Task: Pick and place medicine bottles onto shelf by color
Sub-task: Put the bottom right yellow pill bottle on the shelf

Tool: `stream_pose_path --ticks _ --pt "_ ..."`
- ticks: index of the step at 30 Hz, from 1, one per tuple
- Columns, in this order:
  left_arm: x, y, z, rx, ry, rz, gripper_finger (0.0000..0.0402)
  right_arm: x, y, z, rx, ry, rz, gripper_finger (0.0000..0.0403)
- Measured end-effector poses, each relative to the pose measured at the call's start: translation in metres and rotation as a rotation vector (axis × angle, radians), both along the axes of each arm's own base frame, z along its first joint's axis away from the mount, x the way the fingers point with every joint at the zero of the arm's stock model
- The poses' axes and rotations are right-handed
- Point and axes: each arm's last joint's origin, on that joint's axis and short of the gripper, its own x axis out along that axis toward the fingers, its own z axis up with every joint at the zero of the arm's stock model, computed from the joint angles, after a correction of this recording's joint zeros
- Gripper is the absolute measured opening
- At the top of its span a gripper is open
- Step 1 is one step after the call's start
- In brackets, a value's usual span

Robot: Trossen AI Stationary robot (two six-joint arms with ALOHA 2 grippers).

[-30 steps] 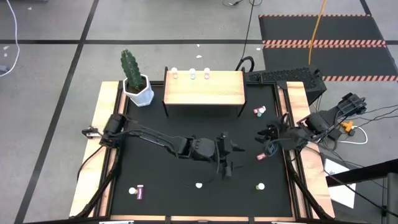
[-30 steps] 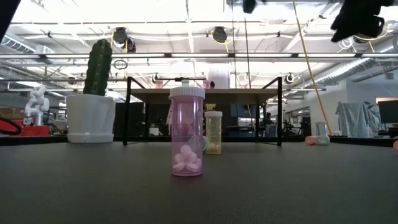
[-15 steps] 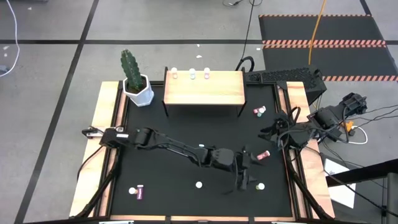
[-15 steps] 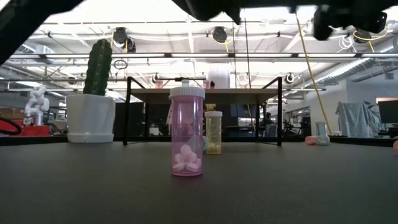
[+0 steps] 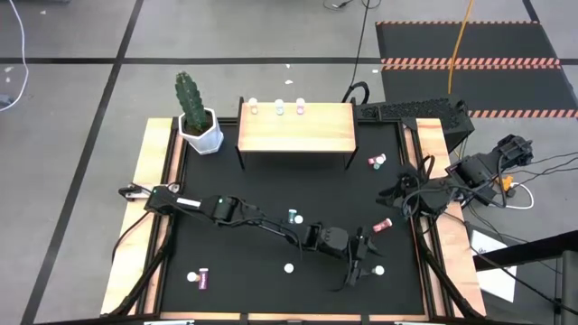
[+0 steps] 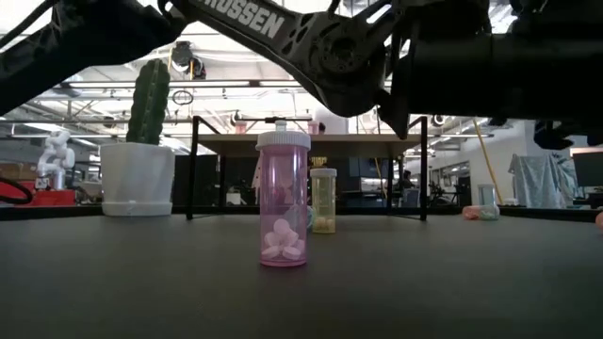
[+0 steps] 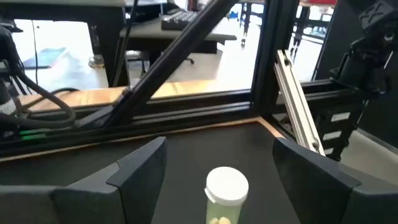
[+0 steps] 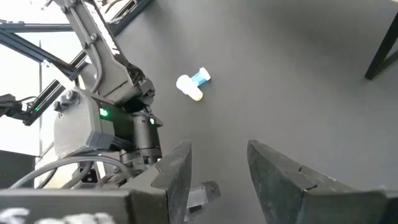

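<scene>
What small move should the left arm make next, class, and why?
Probably ease the left end effector forward and down around the small yellow, white-capped cylindrical medicine bottle, then close. Its fingers are open, with the bottle standing upright between them but not yet gripped. The right end effector waits near the table's right edge, empty.
</scene>
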Motion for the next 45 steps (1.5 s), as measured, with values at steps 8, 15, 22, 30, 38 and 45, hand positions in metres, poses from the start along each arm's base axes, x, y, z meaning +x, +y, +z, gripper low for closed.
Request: stream_pose_path --ticks 8,15,22,30,38,45 --pt "-0.001 -0.001 -0.005 0.01 0.058 -0.031 0.0289 0.002 0.001 -0.001 0.0 0.011 -0.001 0.0151" --pt "-0.003 -0.004 -0.009 0.026 0.089 -0.059 0.0289 0.01 0.007 -0.006 0.023 0.055 -0.013 0.0151" --pt "-0.008 -0.019 -0.018 0.156 0.087 -0.117 0.0289 0.022 0.016 -0.014 0.058 0.135 -0.015 0.0151" --pt "-0.005 -0.013 -0.031 0.194 0.051 -0.033 0.0289 0.029 0.022 -0.019 0.094 0.194 0.025 0.0151" --pt "0.0 0.001 -0.025 0.16 0.0 -0.031 0.0289 0.029 0.022 -0.019 0.108 0.189 0.014 0.0151" --pt "-0.001 -0.003 -0.03 0.182 -0.034 -0.071 0.0289 0.029 0.023 -0.019 0.117 0.195 0.022 0.015"
